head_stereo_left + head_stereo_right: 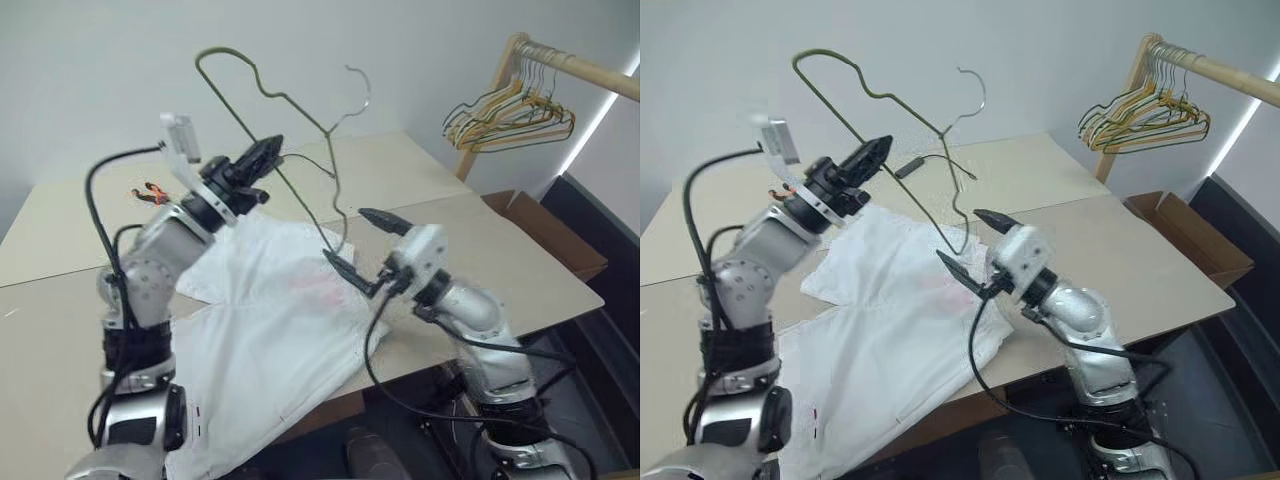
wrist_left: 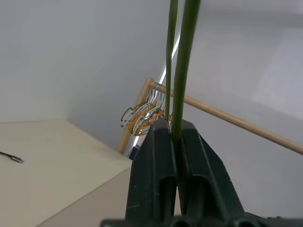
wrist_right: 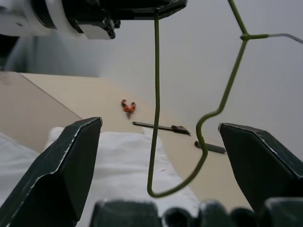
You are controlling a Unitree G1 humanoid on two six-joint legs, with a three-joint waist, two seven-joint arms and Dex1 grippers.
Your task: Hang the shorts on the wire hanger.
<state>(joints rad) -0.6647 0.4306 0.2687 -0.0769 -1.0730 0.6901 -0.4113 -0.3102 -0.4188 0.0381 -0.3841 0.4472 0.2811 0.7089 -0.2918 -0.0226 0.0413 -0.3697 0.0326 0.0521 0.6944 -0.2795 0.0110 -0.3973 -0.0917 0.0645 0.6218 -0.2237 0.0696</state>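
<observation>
From the head view, your left gripper (image 1: 268,152) pinched the hanger (image 1: 262,90) aloft over the shorts (image 1: 270,340), which lay limp on the table (image 1: 520,250). From the right wrist view, your right gripper (image 3: 158,142) gaped empty beside the stiff, springy wire; grasp it.

Your left gripper (image 1: 272,150) is raised with its two black fingers pinched tightly together, angled up and forward. Your right gripper (image 1: 362,243) sits lower, its fingers spread wide apart.
</observation>
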